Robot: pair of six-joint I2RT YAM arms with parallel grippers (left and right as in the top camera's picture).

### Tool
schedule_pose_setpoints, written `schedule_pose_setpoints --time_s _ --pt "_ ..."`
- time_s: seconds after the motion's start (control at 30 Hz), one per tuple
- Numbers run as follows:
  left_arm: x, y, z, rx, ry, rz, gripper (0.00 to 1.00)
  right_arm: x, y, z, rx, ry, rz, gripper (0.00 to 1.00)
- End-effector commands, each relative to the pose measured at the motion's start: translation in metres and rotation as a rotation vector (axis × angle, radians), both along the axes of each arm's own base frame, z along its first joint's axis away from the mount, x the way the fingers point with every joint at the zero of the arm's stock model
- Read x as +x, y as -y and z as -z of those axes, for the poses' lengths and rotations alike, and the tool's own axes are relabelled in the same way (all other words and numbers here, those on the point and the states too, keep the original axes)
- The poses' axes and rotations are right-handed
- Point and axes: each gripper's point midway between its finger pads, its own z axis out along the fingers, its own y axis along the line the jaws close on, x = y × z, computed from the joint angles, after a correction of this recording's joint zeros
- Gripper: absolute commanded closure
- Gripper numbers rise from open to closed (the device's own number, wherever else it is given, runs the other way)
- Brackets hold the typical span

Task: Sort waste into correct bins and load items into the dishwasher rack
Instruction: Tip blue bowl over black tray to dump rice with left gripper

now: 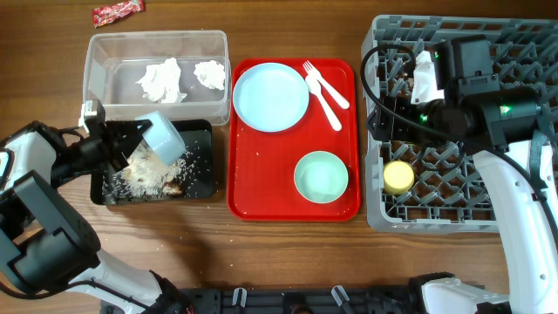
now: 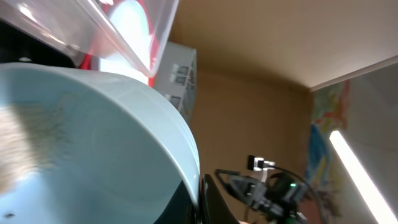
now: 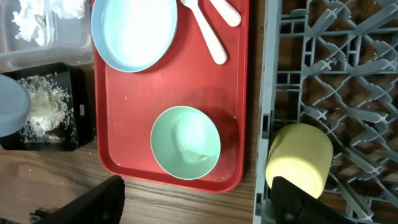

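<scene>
My left gripper (image 1: pixel 132 142) is shut on the rim of the pale blue bowl (image 1: pixel 162 137) and holds it tipped over the black tray (image 1: pixel 199 179). White rice-like crumbs and brown scraps (image 1: pixel 148 177) lie in that tray. In the left wrist view the bowl (image 2: pixel 93 155) fills much of the left half of the frame, its rim between my fingers (image 2: pixel 205 199). The clear tub (image 1: pixel 157 48) holds crumpled white tissues (image 1: pixel 164 80). The red wrapper (image 1: pixel 118 11) lies on the table behind it. My right gripper (image 3: pixel 199 205) is open and empty over the dishwasher rack's (image 1: pixel 523 39) left edge. The yellow cup (image 3: pixel 298 155) lies in the rack.
A flat red tray (image 1: pixel 253 187) in the middle carries the pale blue plate (image 1: pixel 270 96), a white fork, a white spoon and the mint-green bowl (image 1: pixel 321 177). A few crumbs lie on the table in front of the black tray.
</scene>
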Motion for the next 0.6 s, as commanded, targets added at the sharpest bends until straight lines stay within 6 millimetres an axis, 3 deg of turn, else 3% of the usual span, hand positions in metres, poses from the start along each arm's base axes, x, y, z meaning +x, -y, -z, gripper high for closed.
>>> schedule_pose_setpoints --time_s 0.0,0.17,0.37,0.57 --pt "0.003 -0.002 -0.016 -0.091 0.038 -0.04 0.96 0.001 0.002 0.004 -0.017 -0.006 0.002 0.23" --pt "0.005 -0.003 -0.022 -0.129 0.046 -0.056 0.96 0.0 0.002 0.005 -0.017 -0.009 0.002 0.23" --pt "0.0 0.0 -0.025 -0.213 -0.082 -0.066 0.96 0.0 0.002 0.005 -0.017 -0.01 0.002 0.23" --pt "0.001 0.0 -0.025 -0.176 -0.026 -0.062 0.96 0.0 0.002 0.005 -0.017 -0.01 0.003 0.23"
